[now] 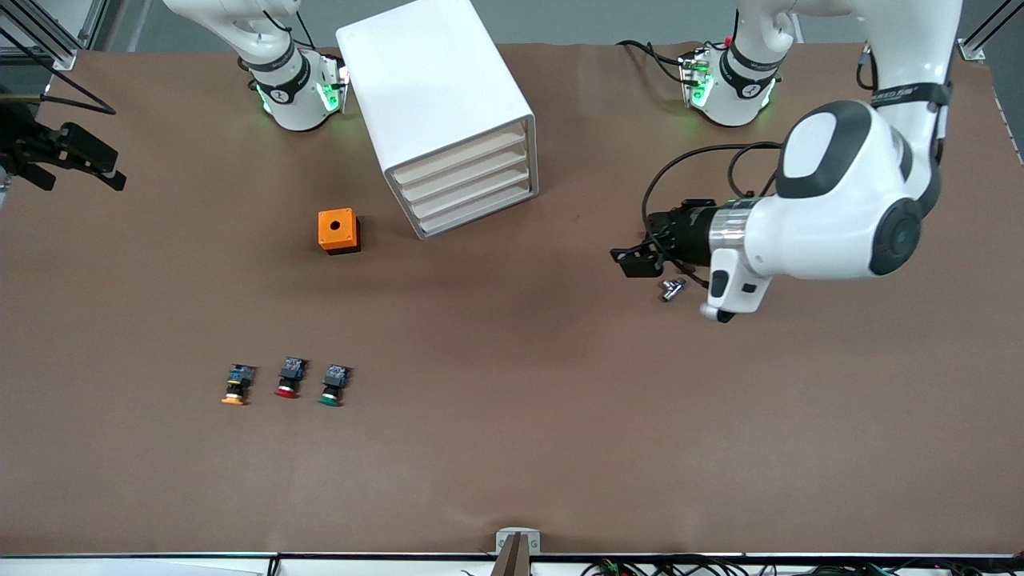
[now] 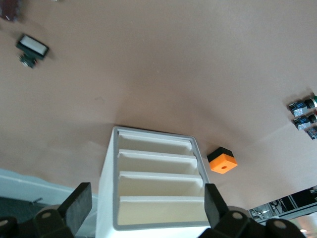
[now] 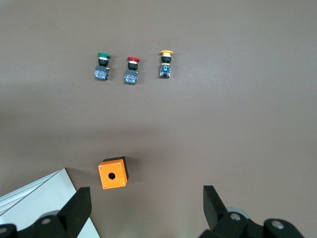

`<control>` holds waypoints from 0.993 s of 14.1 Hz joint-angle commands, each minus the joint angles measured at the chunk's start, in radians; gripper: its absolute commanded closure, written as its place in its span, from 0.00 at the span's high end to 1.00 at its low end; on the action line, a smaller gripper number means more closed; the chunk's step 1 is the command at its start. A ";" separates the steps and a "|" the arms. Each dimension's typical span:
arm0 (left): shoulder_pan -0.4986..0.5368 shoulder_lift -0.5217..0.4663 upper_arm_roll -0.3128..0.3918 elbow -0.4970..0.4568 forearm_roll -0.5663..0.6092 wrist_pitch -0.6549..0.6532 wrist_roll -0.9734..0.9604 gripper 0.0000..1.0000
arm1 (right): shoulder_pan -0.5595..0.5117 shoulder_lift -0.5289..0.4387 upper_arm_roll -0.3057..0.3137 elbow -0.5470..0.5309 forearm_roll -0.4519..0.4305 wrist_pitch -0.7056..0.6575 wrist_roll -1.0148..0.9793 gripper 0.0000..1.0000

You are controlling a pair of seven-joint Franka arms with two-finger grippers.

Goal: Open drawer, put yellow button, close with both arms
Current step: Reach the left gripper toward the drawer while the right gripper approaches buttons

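The yellow button [image 1: 235,385] [image 3: 166,63] lies on the brown table near the front, toward the right arm's end. The white cabinet [image 1: 436,104] [image 2: 110,198] stands between the arm bases with its drawers [image 1: 472,190] all shut. My left gripper [image 1: 638,258] [image 2: 146,208] hangs open over the table toward the left arm's end, pointing at the drawer fronts and well apart from them. My right gripper [image 3: 146,208] is open and empty, high over the table between the cabinet and the buttons. It shows at the edge of the front view.
A red-capped switch [image 1: 289,378] and a green-capped switch [image 1: 333,386] lie beside the yellow button. An orange box with a round hole [image 1: 338,230] sits beside the cabinet, toward the right arm's end. My right gripper [image 1: 68,156] juts into the front view at that end of the table.
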 commanded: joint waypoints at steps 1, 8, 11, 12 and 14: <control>-0.029 0.087 0.002 0.095 -0.021 -0.004 -0.076 1.00 | -0.014 0.065 0.004 0.039 -0.005 -0.015 -0.004 1.00; -0.060 0.190 -0.004 0.134 -0.166 0.036 -0.355 1.00 | -0.028 0.221 0.004 0.092 -0.054 0.022 -0.025 1.00; -0.086 0.247 -0.006 0.134 -0.217 0.036 -0.544 1.00 | -0.045 0.324 0.004 0.093 -0.057 0.079 -0.025 1.00; -0.089 0.270 -0.004 0.133 -0.248 0.036 -0.600 1.00 | -0.051 0.371 0.004 0.093 -0.051 0.094 -0.025 1.00; -0.095 0.304 -0.004 0.133 -0.283 0.035 -0.696 1.00 | -0.049 0.387 0.004 0.084 -0.052 0.157 -0.012 1.00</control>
